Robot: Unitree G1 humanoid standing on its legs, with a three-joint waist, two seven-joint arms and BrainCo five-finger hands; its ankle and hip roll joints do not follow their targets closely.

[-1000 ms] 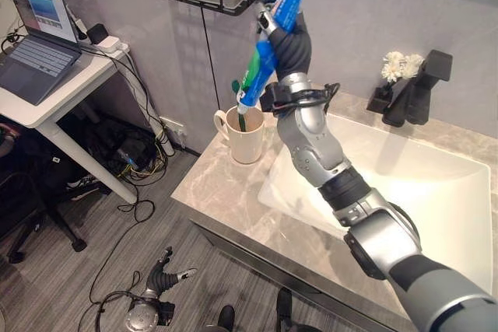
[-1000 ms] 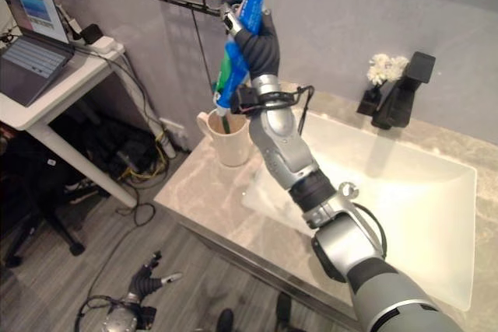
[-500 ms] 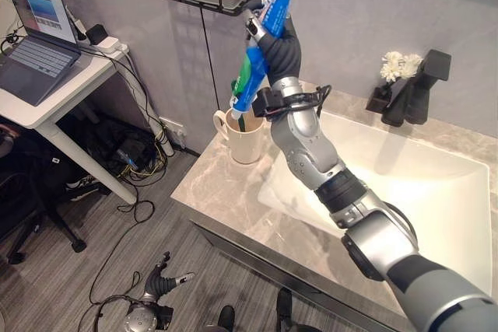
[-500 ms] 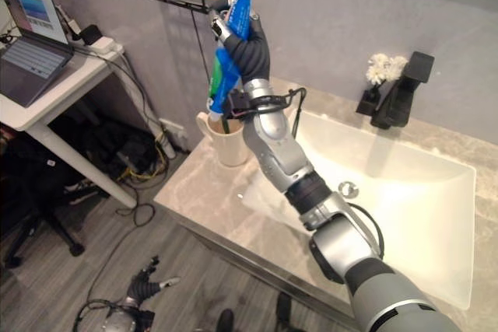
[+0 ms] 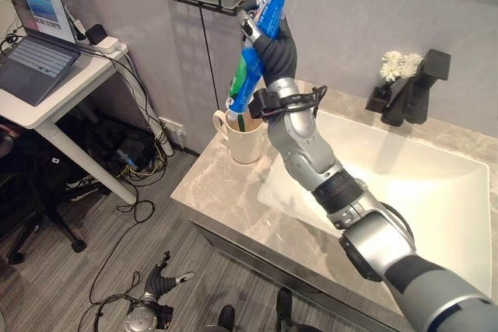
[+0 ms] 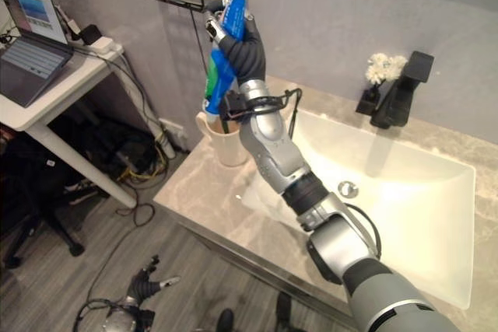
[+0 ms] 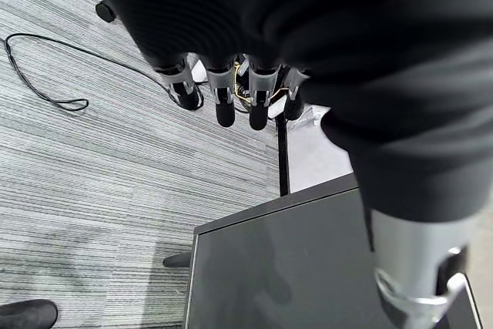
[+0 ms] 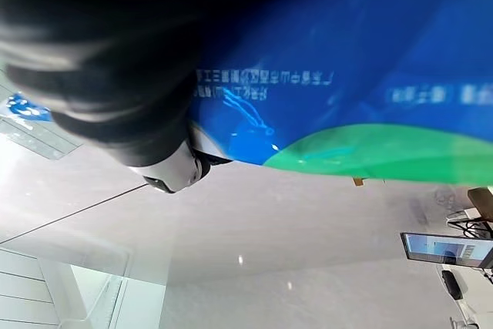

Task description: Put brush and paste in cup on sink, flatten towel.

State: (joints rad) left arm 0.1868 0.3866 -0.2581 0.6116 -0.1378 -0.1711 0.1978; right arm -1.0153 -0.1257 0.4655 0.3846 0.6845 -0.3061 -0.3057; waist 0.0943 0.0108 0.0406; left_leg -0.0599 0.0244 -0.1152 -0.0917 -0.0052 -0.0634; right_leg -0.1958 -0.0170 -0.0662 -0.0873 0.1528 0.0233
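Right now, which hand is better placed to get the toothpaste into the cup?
The right hand: it already grips the toothpaste tube, held cap-down just above the cup on the counter. The left hand hangs low near the floor, fingers relaxed.

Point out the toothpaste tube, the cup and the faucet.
toothpaste tube (image 5: 250, 75): left eye view, blue-green body below the right hand.
cup (image 5: 247, 142): left eye view, outer wall.
faucet (image 5: 420, 91): left eye view, black spout.
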